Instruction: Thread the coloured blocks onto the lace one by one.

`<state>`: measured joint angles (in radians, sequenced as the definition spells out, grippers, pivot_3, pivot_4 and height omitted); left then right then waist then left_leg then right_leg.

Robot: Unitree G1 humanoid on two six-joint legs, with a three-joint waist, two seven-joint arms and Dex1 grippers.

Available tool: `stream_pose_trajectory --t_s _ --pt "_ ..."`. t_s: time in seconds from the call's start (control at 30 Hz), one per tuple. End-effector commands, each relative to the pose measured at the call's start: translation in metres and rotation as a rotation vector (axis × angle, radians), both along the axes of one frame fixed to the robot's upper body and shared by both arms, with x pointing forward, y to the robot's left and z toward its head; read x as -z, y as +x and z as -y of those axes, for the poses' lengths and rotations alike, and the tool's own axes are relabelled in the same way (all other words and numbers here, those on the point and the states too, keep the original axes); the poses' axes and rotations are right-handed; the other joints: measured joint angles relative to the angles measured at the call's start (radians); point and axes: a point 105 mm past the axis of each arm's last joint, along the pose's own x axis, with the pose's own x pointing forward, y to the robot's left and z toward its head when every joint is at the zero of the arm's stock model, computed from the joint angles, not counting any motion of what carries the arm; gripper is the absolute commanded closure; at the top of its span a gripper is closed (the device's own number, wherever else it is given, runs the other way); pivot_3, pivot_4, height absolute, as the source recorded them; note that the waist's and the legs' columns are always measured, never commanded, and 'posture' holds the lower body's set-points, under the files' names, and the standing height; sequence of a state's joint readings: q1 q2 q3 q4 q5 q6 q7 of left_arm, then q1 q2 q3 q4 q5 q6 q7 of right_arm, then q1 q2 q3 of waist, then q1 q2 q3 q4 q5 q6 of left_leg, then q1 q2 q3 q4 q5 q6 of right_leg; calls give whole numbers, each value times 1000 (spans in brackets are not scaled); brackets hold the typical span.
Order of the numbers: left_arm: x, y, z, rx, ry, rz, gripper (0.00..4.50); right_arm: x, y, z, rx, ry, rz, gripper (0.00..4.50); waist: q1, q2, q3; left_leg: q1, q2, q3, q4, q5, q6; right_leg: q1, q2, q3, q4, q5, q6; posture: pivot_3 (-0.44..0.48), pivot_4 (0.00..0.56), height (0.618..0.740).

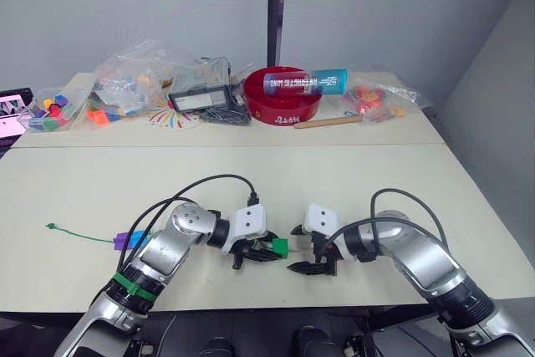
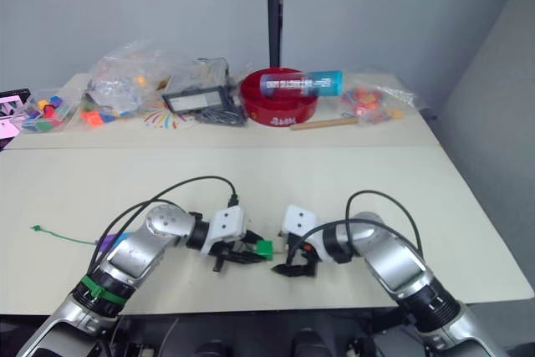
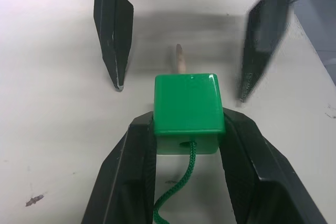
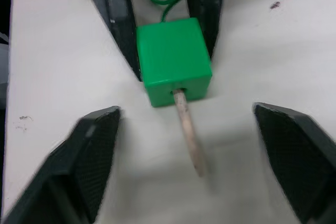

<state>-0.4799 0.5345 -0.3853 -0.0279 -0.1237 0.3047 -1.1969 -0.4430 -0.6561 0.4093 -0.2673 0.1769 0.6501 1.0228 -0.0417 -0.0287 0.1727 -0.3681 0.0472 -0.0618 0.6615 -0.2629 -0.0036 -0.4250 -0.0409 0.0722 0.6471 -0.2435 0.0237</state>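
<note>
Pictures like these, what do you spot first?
First, the bright green block, squeezed between the left gripper's fingers near the table's front edge. The green lace goes in one side and its pale tip pokes out the other. The right gripper waits open, facing that tip.

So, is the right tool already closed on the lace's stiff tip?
No, the right tool is open, its fingers apart on either side of the pale tip poking out of the green block.
</note>
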Motion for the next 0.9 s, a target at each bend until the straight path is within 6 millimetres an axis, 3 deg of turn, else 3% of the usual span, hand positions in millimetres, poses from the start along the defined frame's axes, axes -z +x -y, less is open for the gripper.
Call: stream_pose_trajectory --t_s 0.03,0.33,0.47,0.63,0.9 --pt "-8 2 1 17 -2 34 3304 -7 3 4 -3 -2 38 1610 0 0 0 0 0 0 0 0 0 0 0 0 0 0 0 0 150 731" --pt "-8 3 -1 13 2 37 3304 -7 0 5 -19 -4 37 4498 0 0 0 0 0 0 0 0 0 0 0 0 0 0 0 0 150 731" --pt "-9 3 -4 8 4 40 3304 -7 -1 5 -27 -9 42 4500 0 0 0 0 0 0 0 0 0 0 0 0 0 0 0 0 150 731" --pt "-12 1 -23 -20 31 44 3304 -7 -1 5 -40 -24 49 4500 -4 0 0 0 0 0 0 0 0 0 0 0 1 0 0 0 150 731" --pt "4 -2 -108 -130 216 16 3304 -7 -4 12 -66 -63 40 4500 -10 0 0 1 1 0 0 0 0 0 0 0 1 0 0 0 150 731"
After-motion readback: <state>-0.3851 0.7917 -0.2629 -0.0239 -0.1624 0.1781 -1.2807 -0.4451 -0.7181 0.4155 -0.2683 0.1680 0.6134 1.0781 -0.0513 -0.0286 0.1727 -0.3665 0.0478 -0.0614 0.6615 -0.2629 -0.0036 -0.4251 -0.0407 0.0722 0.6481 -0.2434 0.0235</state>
